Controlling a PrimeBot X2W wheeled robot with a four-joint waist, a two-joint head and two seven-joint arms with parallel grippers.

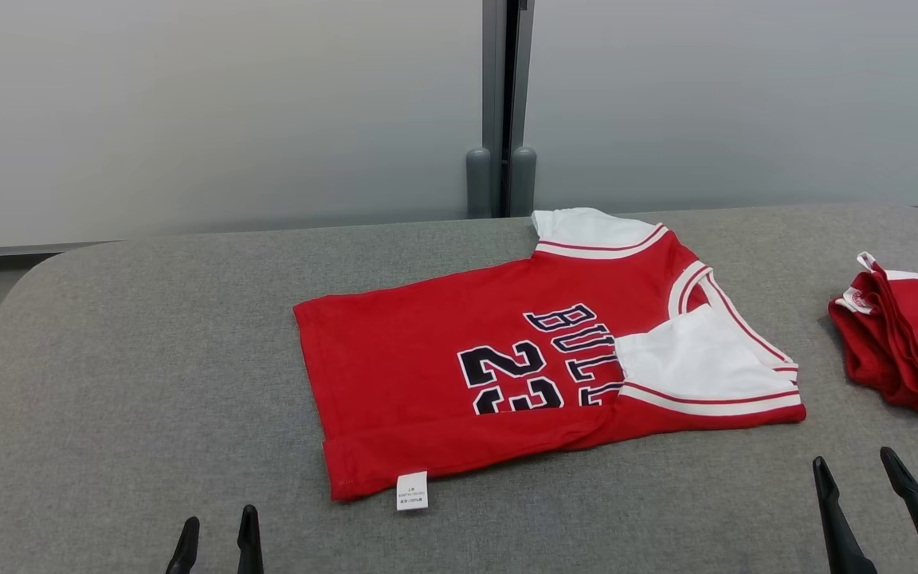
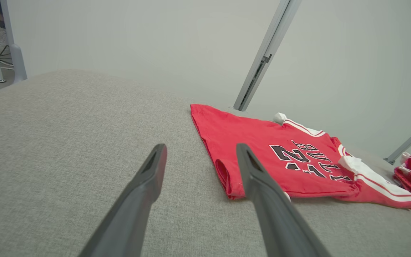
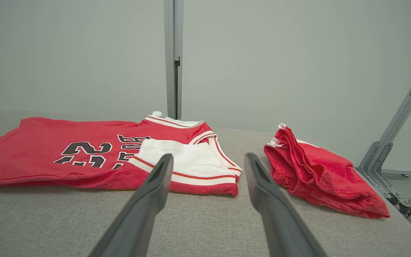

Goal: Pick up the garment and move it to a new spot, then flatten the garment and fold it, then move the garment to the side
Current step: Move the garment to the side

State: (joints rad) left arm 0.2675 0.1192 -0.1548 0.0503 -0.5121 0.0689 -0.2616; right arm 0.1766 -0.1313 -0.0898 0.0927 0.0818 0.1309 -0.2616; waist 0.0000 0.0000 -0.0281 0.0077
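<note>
Red jersey (image 1: 395,359) lies part-folded; left gripper (image 1: 218,530) and right gripper (image 1: 855,470) both gape empty. Pinching 1 layer could drag the fold open.

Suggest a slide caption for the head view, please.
Partly folded red jersey on the grey surface, second red garment to its right, left pincer and right pincer open.
</note>
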